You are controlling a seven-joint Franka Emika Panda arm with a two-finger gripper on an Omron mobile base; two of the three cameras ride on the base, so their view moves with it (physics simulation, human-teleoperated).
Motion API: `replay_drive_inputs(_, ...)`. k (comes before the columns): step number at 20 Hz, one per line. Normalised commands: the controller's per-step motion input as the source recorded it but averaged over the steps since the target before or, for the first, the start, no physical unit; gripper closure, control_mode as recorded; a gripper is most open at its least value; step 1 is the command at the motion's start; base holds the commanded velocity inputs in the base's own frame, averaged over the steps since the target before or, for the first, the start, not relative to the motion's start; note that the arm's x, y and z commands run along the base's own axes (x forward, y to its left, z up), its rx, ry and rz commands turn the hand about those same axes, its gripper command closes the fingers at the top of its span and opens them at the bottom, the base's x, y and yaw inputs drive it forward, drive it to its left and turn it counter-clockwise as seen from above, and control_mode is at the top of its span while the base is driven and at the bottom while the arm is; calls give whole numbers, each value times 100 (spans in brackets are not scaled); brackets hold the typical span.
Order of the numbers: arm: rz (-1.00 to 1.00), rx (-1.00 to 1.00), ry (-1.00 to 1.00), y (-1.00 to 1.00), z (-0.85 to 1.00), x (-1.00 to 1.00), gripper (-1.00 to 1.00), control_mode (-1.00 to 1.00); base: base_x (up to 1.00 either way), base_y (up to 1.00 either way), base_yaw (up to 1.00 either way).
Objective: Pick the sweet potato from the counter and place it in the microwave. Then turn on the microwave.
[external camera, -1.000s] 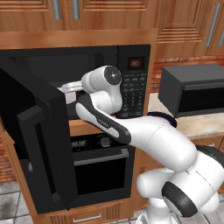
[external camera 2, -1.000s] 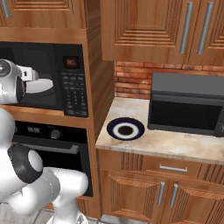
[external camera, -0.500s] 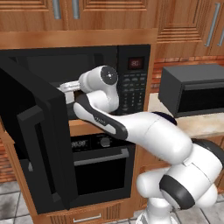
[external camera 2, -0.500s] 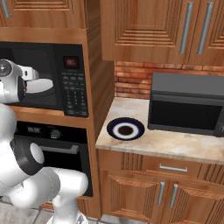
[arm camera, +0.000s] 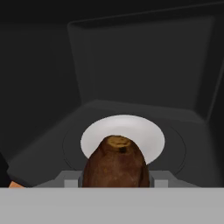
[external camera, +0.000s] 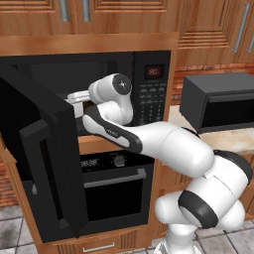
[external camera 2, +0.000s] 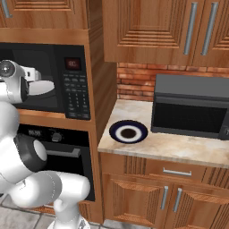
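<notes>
The gripper [arm camera: 114, 183] was clamped on the sweet potato [arm camera: 115, 162], one grey finger [arm camera: 70, 179] pressed to each side of the brown lump, whose tapered end pointed forward into the dark cavity of the microwave [external camera: 149, 89]. In the hand view the potato hung above the near edge of the white round plate [arm camera: 124, 133], not resting on it as far as I could tell. From the left base view the hand [external camera: 79, 99] had reached through the opening of the microwave, the white wrist bent just in front of the keypad [external camera: 150, 101] with its red display [external camera: 154, 72] lit above. The black door [external camera: 42, 158] stood swung wide open to the left, hanging down in front of the oven [external camera: 111, 191] below. From the right base view the white plate showed pale inside the cavity just beside the hand [external camera 2: 31, 74]. Off to the right, the counter [external camera 2: 179, 145] carried a round blue-rimmed plate [external camera 2: 129, 132] near its left end, and a smaller dark grey box appliance [external camera 2: 190, 106] sat beside it against the brick wall [external camera 2: 134, 82]. Wooden cabinets [external camera 2: 156, 31] hung above, and drawer fronts with silver handles [external camera 2: 176, 172] ran beneath the worktop.
</notes>
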Motion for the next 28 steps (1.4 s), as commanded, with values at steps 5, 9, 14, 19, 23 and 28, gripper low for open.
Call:
replay_drive_inputs(5,0,0,0,7,-7,10,100,-100,0,0,0)
replay_drive_inputs(9,0,0,0,9,-8,5,100,-100,0,0,0)
replay_drive_inputs(14,0,0,-1,6,-4,7,100,-100,0,0,0)
replay_drive_inputs(19,-1,0,-2,3,-2,14,100,-100,0,0,0)
replay_drive_inputs(23,-1,0,0,5,-3,17,100,-100,0,0,0)
replay_drive_inputs(28,-1,0,0,7,-3,16,100,-100,0,0,0)
